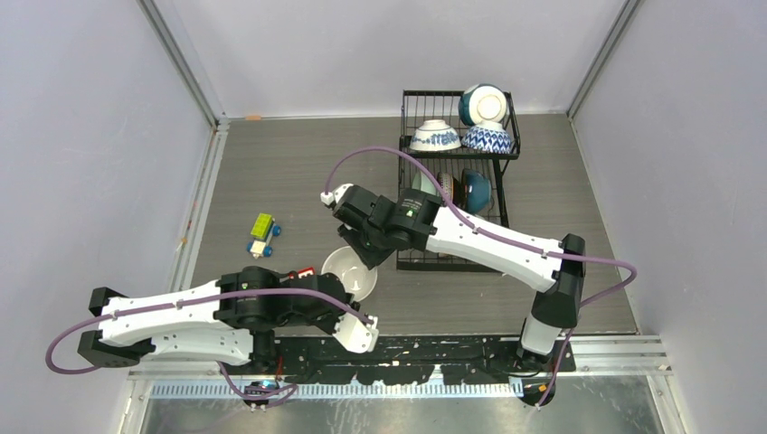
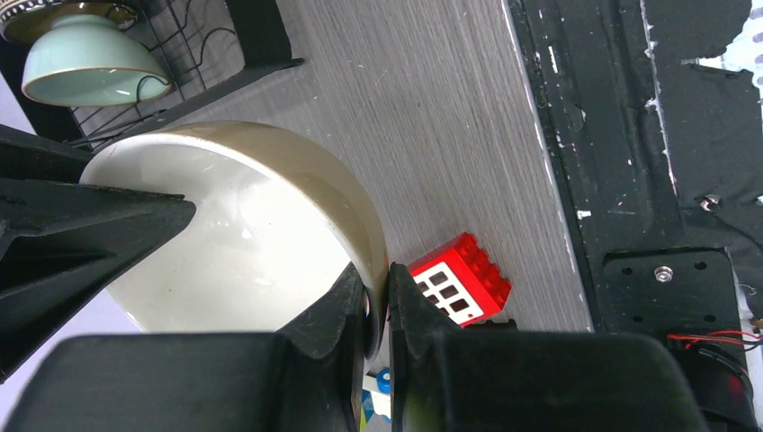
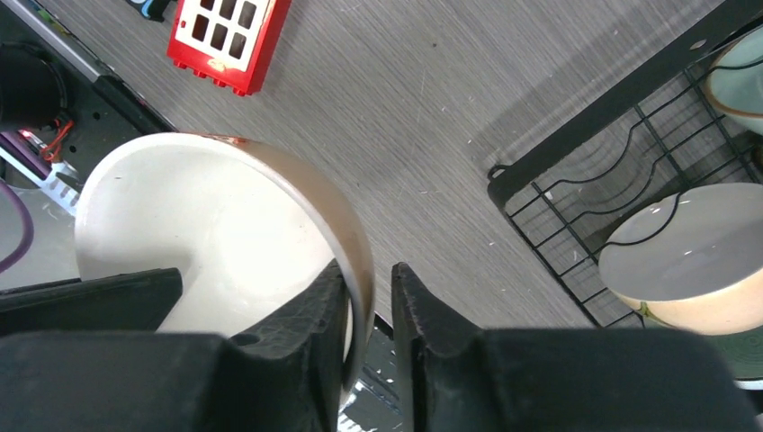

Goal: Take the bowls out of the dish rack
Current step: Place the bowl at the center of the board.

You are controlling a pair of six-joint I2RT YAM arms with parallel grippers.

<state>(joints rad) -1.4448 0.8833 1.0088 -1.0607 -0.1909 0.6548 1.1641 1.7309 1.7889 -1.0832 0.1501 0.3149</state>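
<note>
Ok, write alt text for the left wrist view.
The left gripper pinches the rim of a cream ceramic bowl over a grey wood-grain table. A red toy block lies beside it; a pale green ceramic bowl sits in the black wire dish rack.

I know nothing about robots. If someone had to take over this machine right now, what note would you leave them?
Grip: the left end effector is shut on the rim of the cream bowl. The right end effector straddles the opposite rim of the same bowl. A sliver of gap shows, so its grip is unclear.
Where: the dish rack holds at least six bowls, three of them in its upper basket.
Done: the cream bowl is out of the rack.
Left: set it down, then unload the rest.
</note>
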